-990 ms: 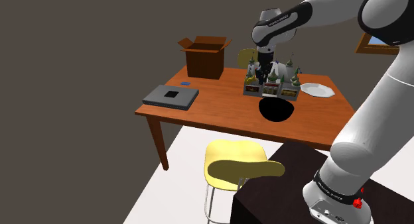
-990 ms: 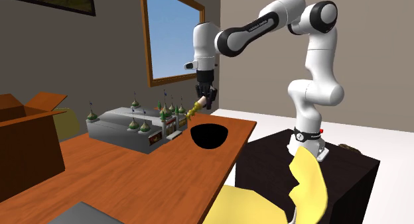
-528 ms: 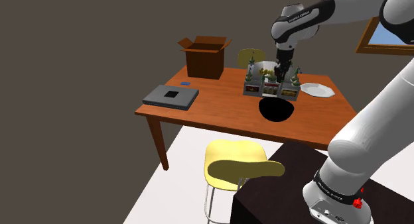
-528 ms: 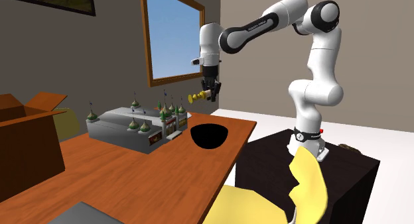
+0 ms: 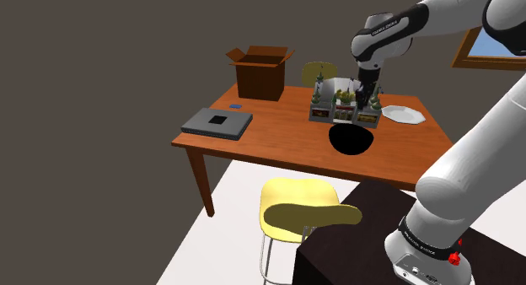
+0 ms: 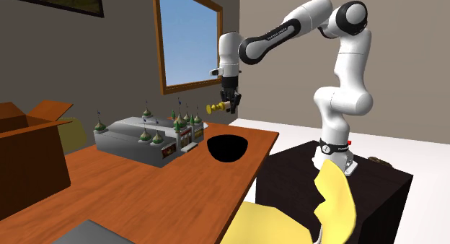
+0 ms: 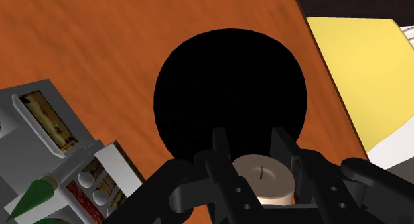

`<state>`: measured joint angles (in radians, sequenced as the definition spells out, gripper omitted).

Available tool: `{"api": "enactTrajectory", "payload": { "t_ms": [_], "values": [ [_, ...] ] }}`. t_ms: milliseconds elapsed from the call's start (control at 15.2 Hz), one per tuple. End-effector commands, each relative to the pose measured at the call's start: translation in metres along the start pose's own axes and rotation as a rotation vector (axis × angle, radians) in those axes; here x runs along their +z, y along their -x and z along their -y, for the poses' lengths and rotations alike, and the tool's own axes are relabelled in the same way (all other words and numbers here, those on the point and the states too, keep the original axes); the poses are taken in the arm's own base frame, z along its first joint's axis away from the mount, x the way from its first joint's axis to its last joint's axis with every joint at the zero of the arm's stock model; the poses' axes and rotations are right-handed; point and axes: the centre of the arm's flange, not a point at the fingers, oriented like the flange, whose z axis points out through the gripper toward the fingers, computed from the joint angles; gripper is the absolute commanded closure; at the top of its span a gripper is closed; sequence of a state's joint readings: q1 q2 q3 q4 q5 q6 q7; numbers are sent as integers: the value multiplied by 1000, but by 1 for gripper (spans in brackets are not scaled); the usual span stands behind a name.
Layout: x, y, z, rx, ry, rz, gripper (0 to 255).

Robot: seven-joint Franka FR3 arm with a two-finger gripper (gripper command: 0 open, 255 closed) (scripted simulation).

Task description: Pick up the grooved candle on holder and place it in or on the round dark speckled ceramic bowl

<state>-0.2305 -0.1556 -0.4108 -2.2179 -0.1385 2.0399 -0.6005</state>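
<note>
Hand [image 7: 251, 143] around half-hidden candle [image 7: 265, 175] above bowl [image 7: 229, 90]

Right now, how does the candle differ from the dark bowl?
The candle is pale cream; the bowl is black. The candle is clasped in the gripper above the table; the bowl rests on it. The candle is far narrower than the bowl. Both look round.

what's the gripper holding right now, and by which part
The gripper holds the candle, clasped across its pale round sides, one finger on each side of the wick end.
</note>
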Motion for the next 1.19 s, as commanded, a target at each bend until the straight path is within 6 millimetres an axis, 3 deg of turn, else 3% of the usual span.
{"api": "enactTrajectory", "payload": {
  "t_ms": [0,726,1122],
  "values": [
    [11,0,1,0,0,0,255],
    [70,-4,3,0,0,0,255],
    [70,-4,3,0,0,0,255]
  ]
}}
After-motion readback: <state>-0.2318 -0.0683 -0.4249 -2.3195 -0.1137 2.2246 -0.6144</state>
